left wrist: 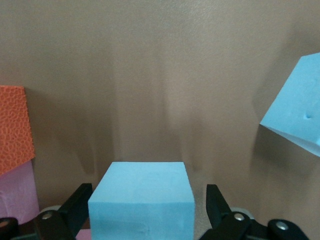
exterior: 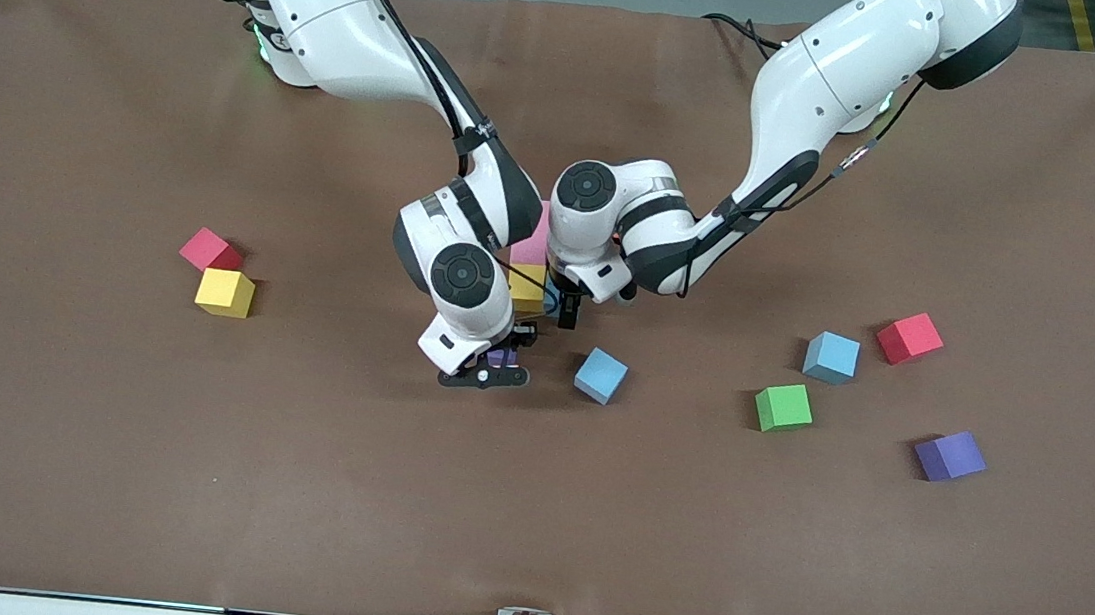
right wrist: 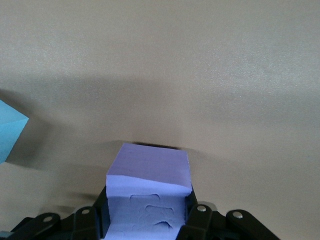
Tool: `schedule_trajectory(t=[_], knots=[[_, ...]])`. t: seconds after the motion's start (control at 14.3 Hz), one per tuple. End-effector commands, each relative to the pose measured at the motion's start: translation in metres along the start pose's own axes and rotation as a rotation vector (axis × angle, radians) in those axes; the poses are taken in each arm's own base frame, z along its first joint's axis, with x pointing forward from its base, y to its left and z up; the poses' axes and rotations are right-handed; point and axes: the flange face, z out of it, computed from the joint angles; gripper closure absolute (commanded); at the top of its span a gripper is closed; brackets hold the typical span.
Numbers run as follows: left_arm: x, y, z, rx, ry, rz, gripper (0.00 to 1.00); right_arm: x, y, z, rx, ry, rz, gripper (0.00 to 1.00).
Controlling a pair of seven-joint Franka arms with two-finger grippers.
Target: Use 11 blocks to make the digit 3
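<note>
Eleven foam cubes show on a brown matte tabletop; metal frame posts and grey floor lie past its edges. Clock directions are read on the front view from the tabletop's centre.

Near the centre, a pink cube touches a yellow cube at its 6 o'clock side, largely under the two wrists. The left tool stands just beside this yellow cube, its fingers spread and clear of both sides of a light blue cube that sits between them. The right tool is low over the tabletop at 6 o'clock of the yellow cube, clamped on a purple cube, with its pads pressed into the foam.

Loose cubes:
- At 9 o'clock, a red cube touches a second yellow cube.
- Close by the right tool, a tilted light blue cube.
- Between 3 and 4 o'clock, not touching one another:
  - another light blue cube
  - a second red cube
  - a green cube
  - a loose purple cube

The whole band from 5 to 7 o'clock toward the front camera is bare, as are the corners.

Only the left wrist view shows an orange cube touching a pink face; the arms hide these from the front camera. Only the right wrist view shows the finger dents in the purple foam.
</note>
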Motion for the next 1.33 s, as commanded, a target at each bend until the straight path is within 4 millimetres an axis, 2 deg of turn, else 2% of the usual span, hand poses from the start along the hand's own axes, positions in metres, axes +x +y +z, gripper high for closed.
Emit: schedule_trajectory(t=[0.0,0.35,0.7,1.05,1.26], knots=[[0.0,0.001,-0.009,-0.032,0.03,-0.061,0.0,0.002,-0.005,-0.001,0.03,-0.008,0.012,0.75],[0.006,0.007,-0.043,-0.071,0.052,-0.054,0.0,-0.003,-0.014,0.008,0.032,-0.004,-0.002,0.75],[0.03,0.023,-0.077,-0.041,0.038,-0.026,0.0,-0.013,-0.026,0.013,0.026,-0.013,-0.019,0.75],[0.059,0.063,-0.128,-0.069,-0.004,0.036,0.0,-0.024,-0.041,0.015,0.024,-0.017,-0.045,0.75],[0.065,0.085,-0.148,-0.095,-0.014,0.101,0.0,-0.027,-0.043,0.018,0.016,-0.025,-0.053,0.74]])
